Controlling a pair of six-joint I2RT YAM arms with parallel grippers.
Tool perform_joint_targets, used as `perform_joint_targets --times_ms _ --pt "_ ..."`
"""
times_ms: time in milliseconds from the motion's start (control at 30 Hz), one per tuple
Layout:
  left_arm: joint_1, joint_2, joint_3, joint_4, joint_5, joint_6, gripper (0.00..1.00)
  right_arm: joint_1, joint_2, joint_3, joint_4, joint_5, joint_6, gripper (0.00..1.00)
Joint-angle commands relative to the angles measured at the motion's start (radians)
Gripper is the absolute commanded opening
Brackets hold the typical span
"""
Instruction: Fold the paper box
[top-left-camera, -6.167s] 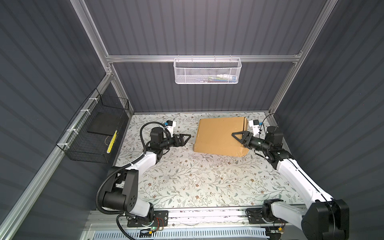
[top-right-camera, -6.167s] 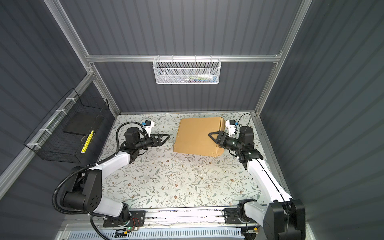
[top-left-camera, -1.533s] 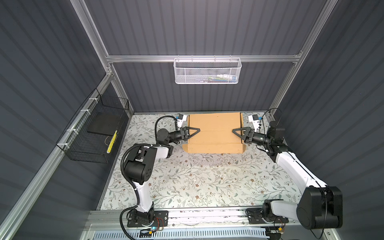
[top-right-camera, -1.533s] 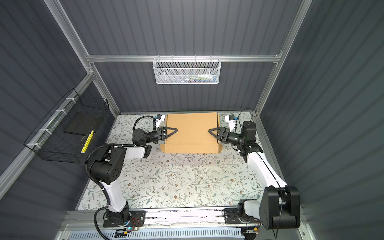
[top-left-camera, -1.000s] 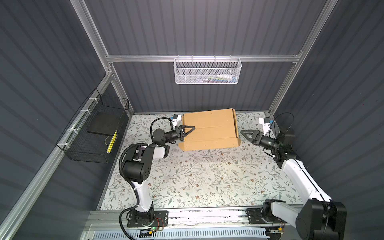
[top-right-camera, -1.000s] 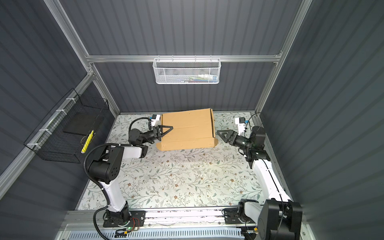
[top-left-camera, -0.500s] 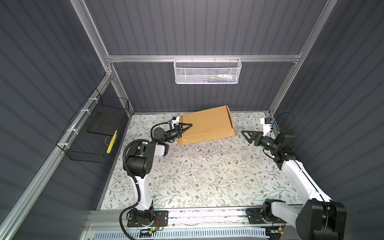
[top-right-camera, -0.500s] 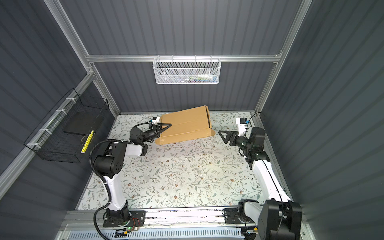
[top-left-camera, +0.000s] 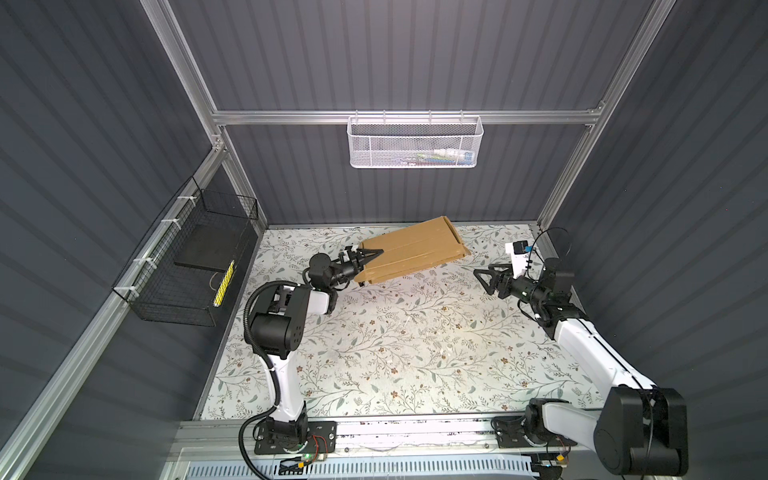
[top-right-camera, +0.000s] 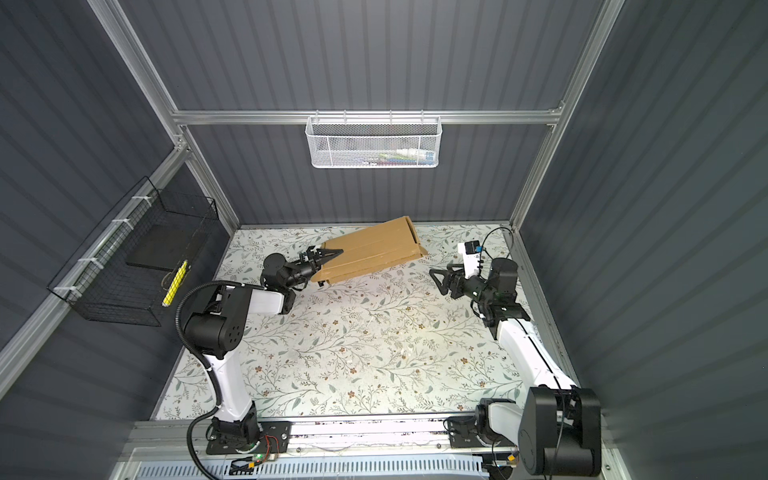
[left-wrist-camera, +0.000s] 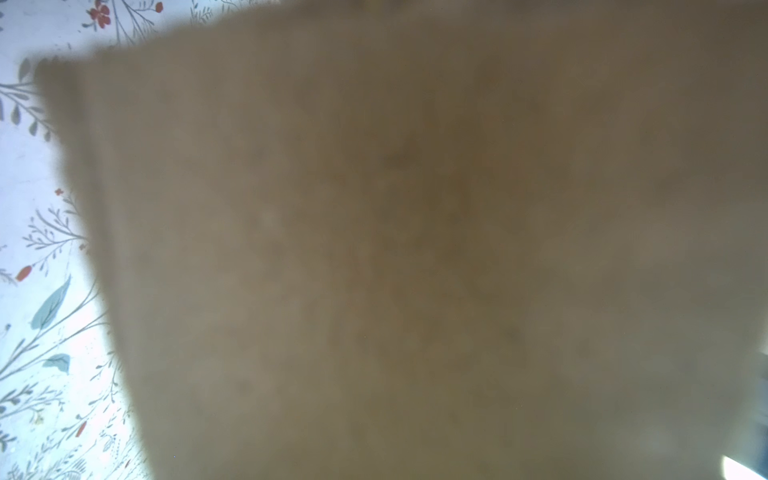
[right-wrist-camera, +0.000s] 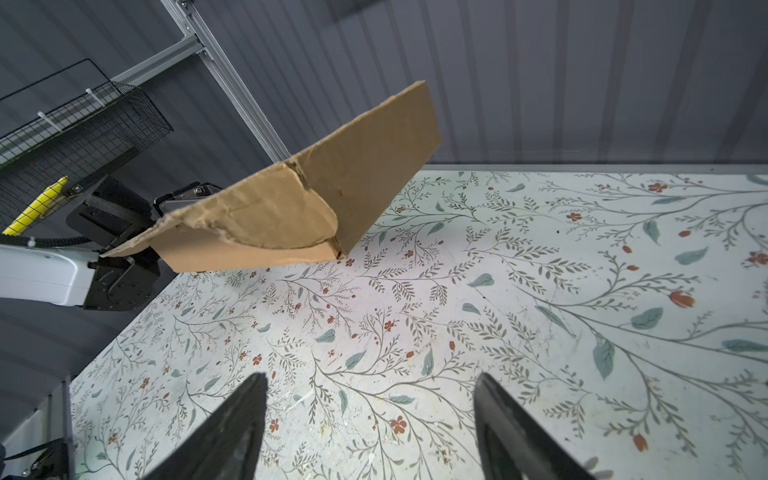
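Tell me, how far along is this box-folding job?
Mostly done, it seems: the paper box already looks like a shallow closed mailer. In hand: the left gripper clamps one end, holding it tilted over the table. The right gripper is open and apart from it. Left: an end flap looks crumpled and may need tucking, then the box set down flat.

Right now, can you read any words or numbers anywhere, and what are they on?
No text can be read anywhere.
The paper box: plain brown, no print.
Items in the white basket: too small to read.
Yellow strip in the black basket: too small to read.
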Motion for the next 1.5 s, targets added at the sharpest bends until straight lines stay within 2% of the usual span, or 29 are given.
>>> perform_joint_targets --times_ms 0,267,667,1033,1467 --pt "0.006 -0.077 -0.004 -0.134 -0.015 0.06 0.41 0.006 0.005 -0.018 0.037 0.021 -0.074 0.78" --pt "0.006 -0.161 0.004 -0.36 -0.007 0.103 0.41 0.031 0.017 -0.047 0.081 0.011 -0.147 0.78" --pt "0.007 -0.3 0.106 -1.007 0.026 0.333 0.42 0.105 -0.002 -0.114 0.127 0.012 -0.278 0.8" --pt "0.033 -0.327 0.132 -1.245 0.059 0.321 0.38 0.17 -0.043 -0.148 0.106 0.054 -0.356 0.8" --pt "0.062 -0.342 0.245 -1.549 0.082 0.387 0.33 0.236 -0.062 -0.192 0.081 0.074 -0.415 0.82"
